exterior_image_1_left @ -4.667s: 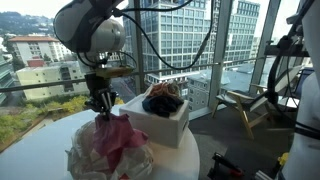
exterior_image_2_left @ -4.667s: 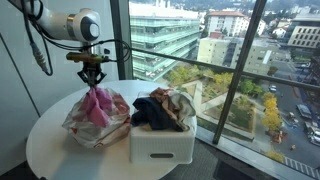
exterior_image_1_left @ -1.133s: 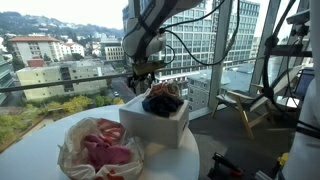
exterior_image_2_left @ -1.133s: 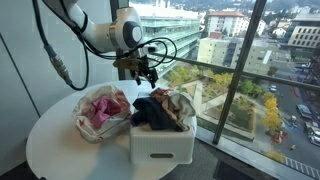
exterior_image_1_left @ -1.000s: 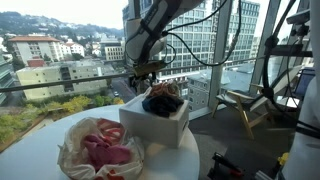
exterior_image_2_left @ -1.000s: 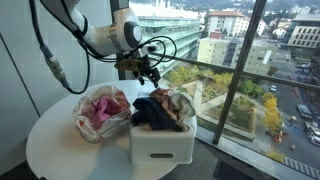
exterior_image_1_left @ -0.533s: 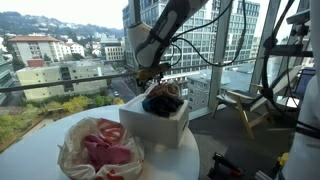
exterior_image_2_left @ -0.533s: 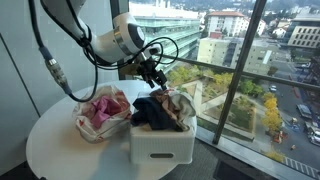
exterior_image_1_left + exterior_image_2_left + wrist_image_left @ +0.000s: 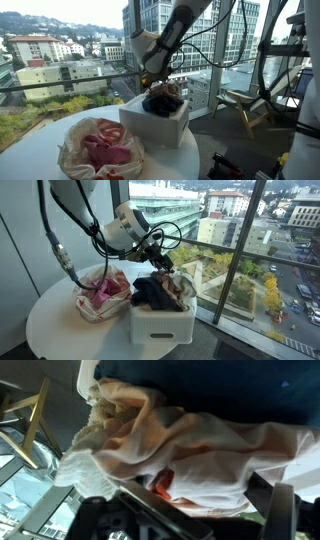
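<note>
My gripper (image 9: pixel 153 82) (image 9: pixel 165 263) hangs just over the far side of a white bin (image 9: pixel 155 127) (image 9: pixel 160 327) heaped with clothes (image 9: pixel 163 100) (image 9: pixel 160 290). In the wrist view the gripper (image 9: pixel 205 498) is open. Its dark fingers (image 9: pixel 150 512) stand wide on either side of a pale cream garment (image 9: pixel 190 445) with an orange patch. A dark blue cloth (image 9: pixel 200 380) lies beyond it. Whether the fingers touch the fabric I cannot tell. A white plastic bag with a pink cloth in it lies on the round white table (image 9: pixel 55 330) beside the bin.
Floor-to-ceiling windows with dark frames (image 9: pixel 240 250) stand close behind the table. A wooden chair (image 9: pixel 245 105) and other equipment (image 9: pixel 300 60) are off to one side. The table's rim (image 9: pixel 195 160) is close to the bin.
The arm has swung from beside the bin to over it and risen slightly. The jaws have opened; the bag on the table has shifted a little.
</note>
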`<control>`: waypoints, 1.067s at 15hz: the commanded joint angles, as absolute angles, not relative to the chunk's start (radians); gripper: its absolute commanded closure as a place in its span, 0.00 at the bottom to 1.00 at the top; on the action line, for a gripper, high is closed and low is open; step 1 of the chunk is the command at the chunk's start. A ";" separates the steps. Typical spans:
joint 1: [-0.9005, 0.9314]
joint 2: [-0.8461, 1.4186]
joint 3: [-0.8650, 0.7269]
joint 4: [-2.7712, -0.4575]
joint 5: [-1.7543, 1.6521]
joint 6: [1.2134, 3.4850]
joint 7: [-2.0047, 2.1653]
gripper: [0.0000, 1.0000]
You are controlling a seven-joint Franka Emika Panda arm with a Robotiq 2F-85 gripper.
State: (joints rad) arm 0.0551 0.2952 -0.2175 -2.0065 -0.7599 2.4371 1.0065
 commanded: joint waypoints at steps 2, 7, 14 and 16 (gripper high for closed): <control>0.040 0.352 -0.214 -1.970 -0.784 2.432 1.042 0.00; 0.036 0.386 -0.215 -1.959 -0.773 2.444 1.039 0.49; 0.036 0.369 -0.209 -1.971 -0.747 2.491 1.065 0.96; 0.051 0.343 -0.217 -1.976 -0.774 2.501 1.095 0.97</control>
State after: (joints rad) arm 0.0426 0.3789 -0.2139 -1.9723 -0.7512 2.4730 1.0530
